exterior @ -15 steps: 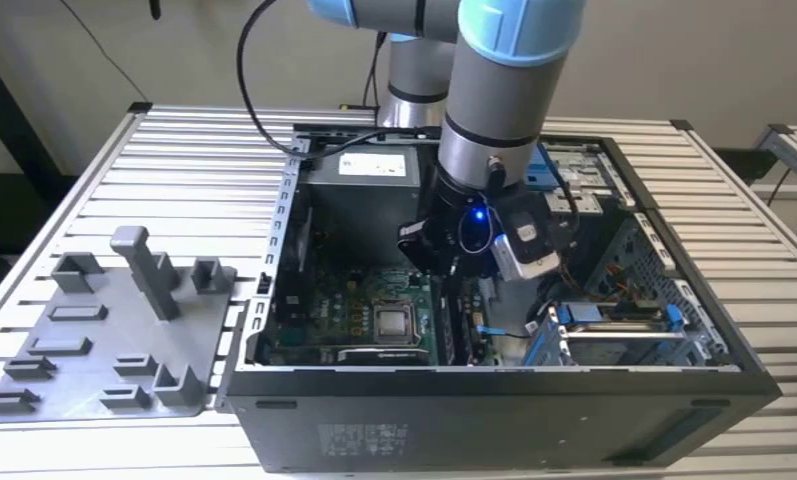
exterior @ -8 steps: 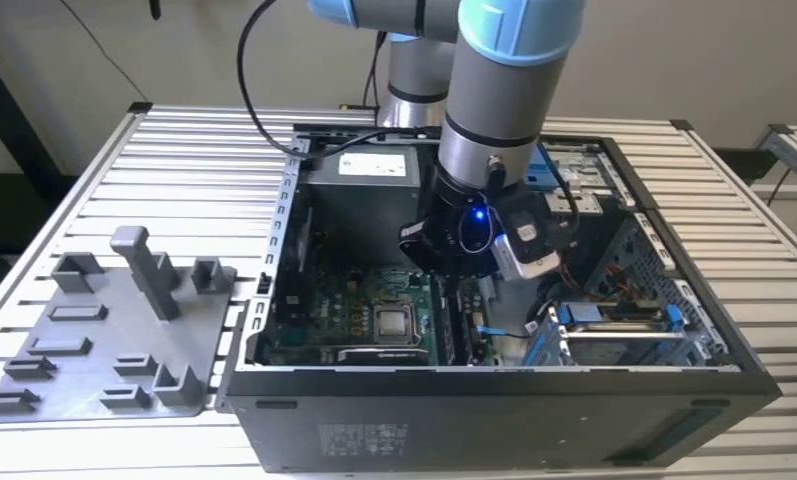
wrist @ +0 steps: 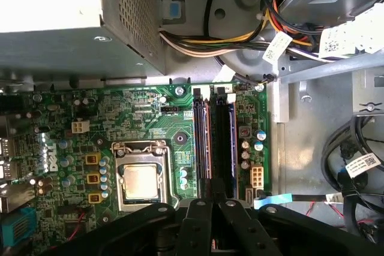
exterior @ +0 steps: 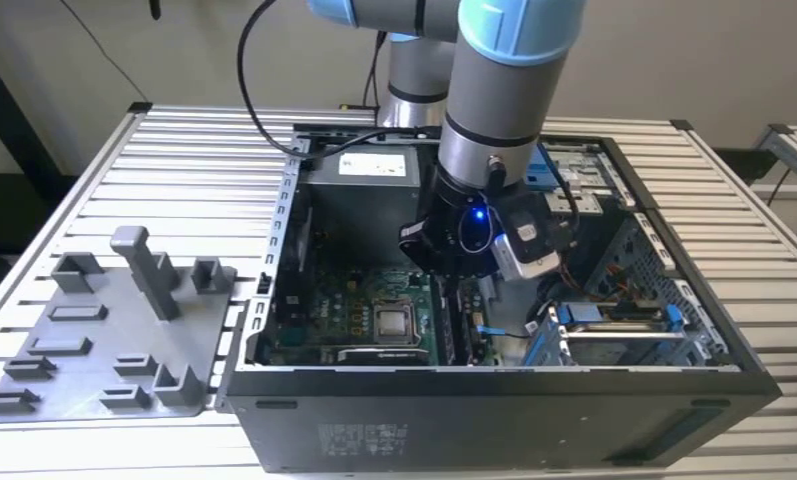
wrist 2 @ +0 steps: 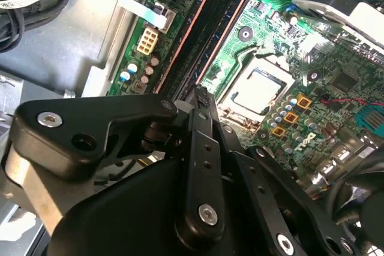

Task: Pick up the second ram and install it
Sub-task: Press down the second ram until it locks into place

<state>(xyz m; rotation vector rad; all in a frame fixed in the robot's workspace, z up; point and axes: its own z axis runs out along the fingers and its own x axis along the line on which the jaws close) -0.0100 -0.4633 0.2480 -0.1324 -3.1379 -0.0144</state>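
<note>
Black end effector (wrist: 210, 199) hangs low over the green motherboard's memory slots (wrist: 215, 136), its fingers closed together, apparently pressing the thin dark ram strip (wrist 2: 201, 34) home.

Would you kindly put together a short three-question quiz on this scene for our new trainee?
1. True or false: the square CPU chip sits in its socket on the green motherboard.
2. In the exterior view, on which side of the computer case does the grey parts tray lie? A) the view's left B) the view's right C) inside the case
3. In the first wrist view, which part of the board is the gripper nearest?

Key: 1 true; 2 A; 3 the long memory slots.
</note>
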